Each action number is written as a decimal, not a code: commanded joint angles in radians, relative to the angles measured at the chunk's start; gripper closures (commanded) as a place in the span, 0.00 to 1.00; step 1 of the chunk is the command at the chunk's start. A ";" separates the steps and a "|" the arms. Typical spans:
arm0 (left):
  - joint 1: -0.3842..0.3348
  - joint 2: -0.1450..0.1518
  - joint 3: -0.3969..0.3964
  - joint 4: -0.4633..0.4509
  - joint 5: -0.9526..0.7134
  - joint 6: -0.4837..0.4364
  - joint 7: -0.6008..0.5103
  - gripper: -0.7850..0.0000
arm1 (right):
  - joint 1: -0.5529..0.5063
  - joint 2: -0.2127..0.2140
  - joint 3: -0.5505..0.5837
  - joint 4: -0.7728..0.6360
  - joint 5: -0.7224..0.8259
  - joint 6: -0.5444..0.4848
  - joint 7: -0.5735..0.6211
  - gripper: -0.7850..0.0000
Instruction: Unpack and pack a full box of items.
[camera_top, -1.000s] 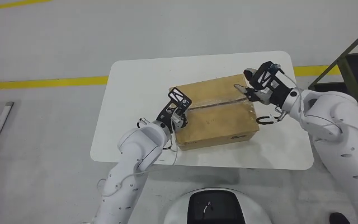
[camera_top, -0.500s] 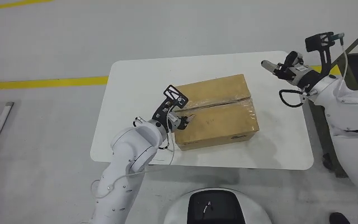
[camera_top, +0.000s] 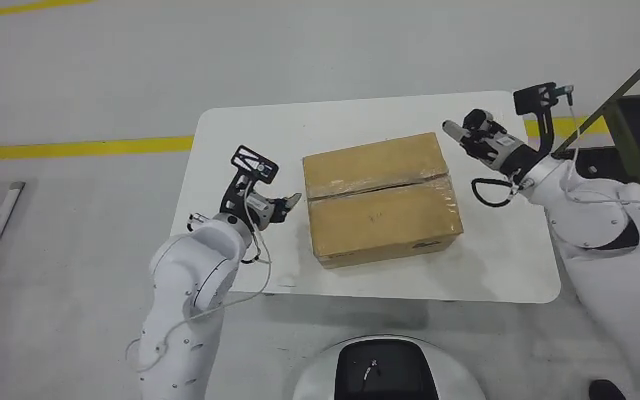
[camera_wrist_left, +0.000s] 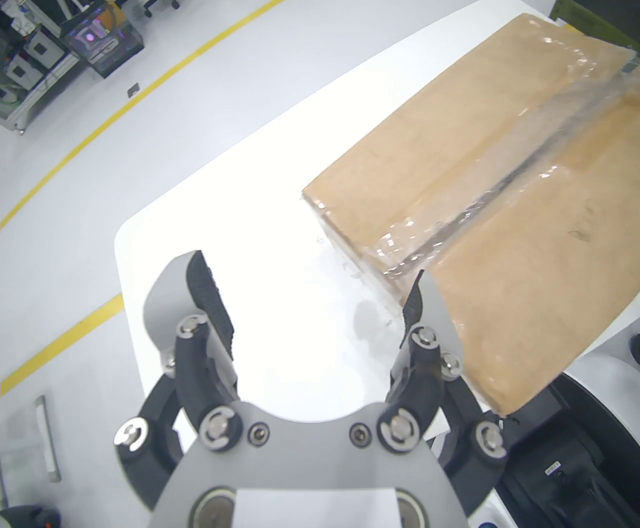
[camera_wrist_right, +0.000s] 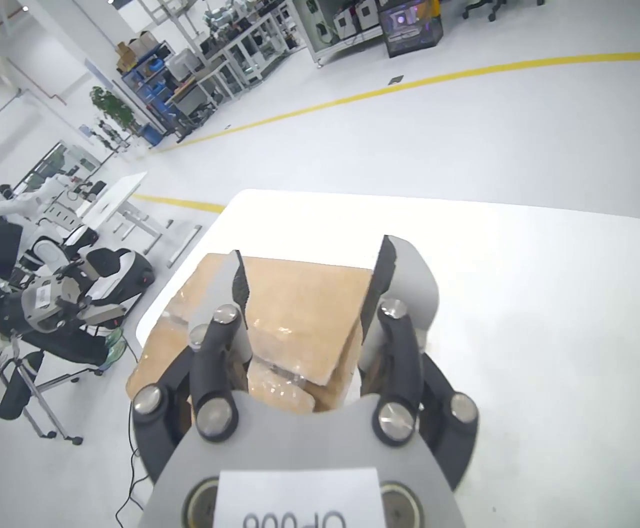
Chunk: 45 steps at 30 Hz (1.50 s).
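**White table, one item on it**

A white table with rounded corners is standing on a pale grey floor. A yellow line is running across the floor and meeting the table on both sides. One cardboard box is lying directly on the tabletop, around the middle, turned slightly askew and sitting inside every table edge. Its top flaps are lying shut. Clear tape is running along the centre seam and folding down over both ends.

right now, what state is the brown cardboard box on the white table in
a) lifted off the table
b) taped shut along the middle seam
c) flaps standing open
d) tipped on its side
b, clear tape runs along the closed middle seam of the brown cardboard box, which sits flat on the white table.
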 joint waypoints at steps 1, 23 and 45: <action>0.017 0.006 -0.035 0.008 0.034 0.007 0.002 1.00 | 0.022 -0.006 -0.059 0.001 -0.028 -0.043 -0.019 1.00; 0.060 0.019 -0.062 0.013 0.116 0.048 0.030 0.00 | 0.099 -0.042 -0.290 0.032 -0.130 -0.177 -0.087 1.00; 0.060 0.019 -0.062 0.013 0.116 0.048 0.030 0.00 | 0.103 -0.103 -0.501 0.057 -0.363 -0.032 -0.140 1.00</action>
